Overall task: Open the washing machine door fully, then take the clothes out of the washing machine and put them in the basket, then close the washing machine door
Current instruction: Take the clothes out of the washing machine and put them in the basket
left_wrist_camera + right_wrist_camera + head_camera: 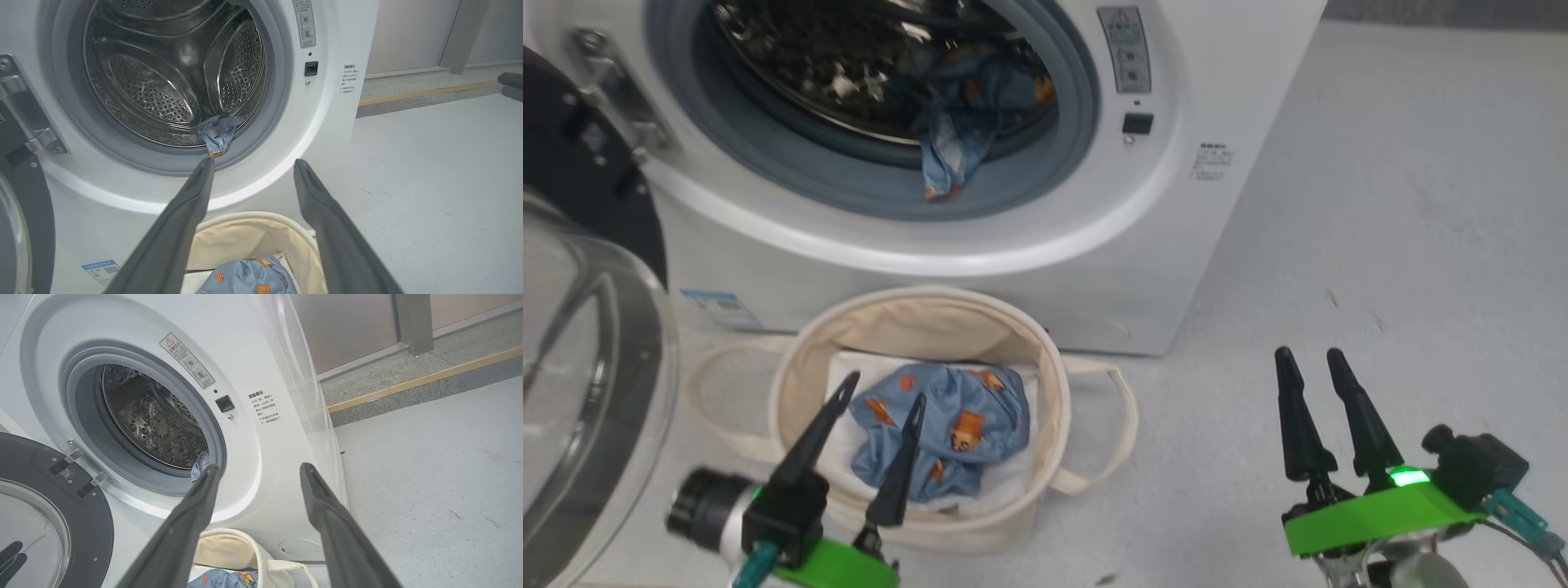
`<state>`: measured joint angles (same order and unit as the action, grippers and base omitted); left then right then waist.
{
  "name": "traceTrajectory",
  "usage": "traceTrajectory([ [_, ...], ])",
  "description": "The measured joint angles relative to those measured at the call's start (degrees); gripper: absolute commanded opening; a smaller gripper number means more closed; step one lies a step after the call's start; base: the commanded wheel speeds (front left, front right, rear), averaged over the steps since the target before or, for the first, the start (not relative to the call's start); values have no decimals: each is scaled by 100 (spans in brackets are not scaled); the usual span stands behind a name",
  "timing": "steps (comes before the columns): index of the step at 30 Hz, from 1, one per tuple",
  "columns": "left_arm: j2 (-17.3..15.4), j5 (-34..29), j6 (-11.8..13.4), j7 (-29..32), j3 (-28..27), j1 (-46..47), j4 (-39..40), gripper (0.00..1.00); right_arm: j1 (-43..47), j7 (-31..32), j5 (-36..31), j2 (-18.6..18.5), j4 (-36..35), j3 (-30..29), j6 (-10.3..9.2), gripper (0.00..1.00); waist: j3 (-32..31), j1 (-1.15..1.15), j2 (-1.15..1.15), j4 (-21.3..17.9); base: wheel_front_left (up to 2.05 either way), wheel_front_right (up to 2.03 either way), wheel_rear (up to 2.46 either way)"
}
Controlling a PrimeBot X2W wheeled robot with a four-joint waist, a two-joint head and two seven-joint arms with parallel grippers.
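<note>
While left end effector [887, 386] & right end effector [1308, 352] gape empty, door [580, 180] is cropped, clothes [956, 139] half-hidden.

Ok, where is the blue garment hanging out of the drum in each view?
Head view: blue garment, top centre, draped over the grey seal.
Left wrist view: blue garment, centre, at the seal's lower right.
Right wrist view: blue garment, left of centre, a small sliver.
Shared landmark: black latch square, right of the seal.

Pale speckled floor [1405, 204], plain white sheet [882, 363], yellow strip [425, 93] on grey kerb [408, 83], wall [408, 32] w/ grey post [412, 318]
</note>
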<state>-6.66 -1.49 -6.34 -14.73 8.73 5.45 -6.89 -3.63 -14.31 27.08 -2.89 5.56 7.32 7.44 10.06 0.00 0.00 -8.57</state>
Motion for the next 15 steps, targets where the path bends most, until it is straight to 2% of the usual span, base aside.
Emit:
traceTrajectory([
  [6,-459,125,-76,0,73,970,-411,100,-205,0,241,0,-211,77,0,100,586,0,0,-184,0,0,0],
  [11,-884,524,-81,4,58,2072,-831,100,-482,0,421,0,-361,287,0,100,1237,0,0,-364,0,0,0],
  [15,-1371,818,-100,207,299,2816,-1237,100,-697,0,564,0,-460,492,0,100,1759,1,0,-543,0,0,0],
])
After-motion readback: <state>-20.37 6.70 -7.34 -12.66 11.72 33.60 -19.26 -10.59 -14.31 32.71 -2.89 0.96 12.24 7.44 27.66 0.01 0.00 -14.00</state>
